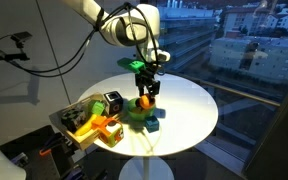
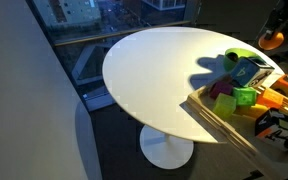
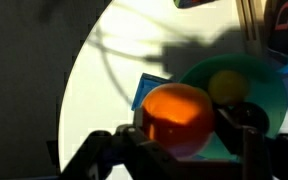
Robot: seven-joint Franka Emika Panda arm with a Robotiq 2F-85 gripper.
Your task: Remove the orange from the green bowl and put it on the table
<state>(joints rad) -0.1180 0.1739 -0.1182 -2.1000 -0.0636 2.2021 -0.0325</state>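
Observation:
The orange (image 3: 178,115) sits between my gripper's fingers (image 3: 176,135) in the wrist view, held above the green bowl (image 3: 264,85). A yellowish round thing (image 3: 227,85) lies in the bowl. In an exterior view the gripper (image 1: 146,93) holds the orange (image 1: 144,101) just above the bowl (image 1: 139,116) on the white round table (image 1: 184,100). In an exterior view the orange (image 2: 272,40) shows at the right edge, above the bowl (image 2: 236,56) and the table (image 2: 154,70).
A dark teal cube (image 1: 154,124) lies next to the bowl; it also shows in an exterior view (image 2: 246,72) and in the wrist view (image 3: 147,88). A wooden tray of toys (image 1: 69,120) overhangs the table edge; it also shows in an exterior view (image 2: 219,115). Windows run along one side of the table.

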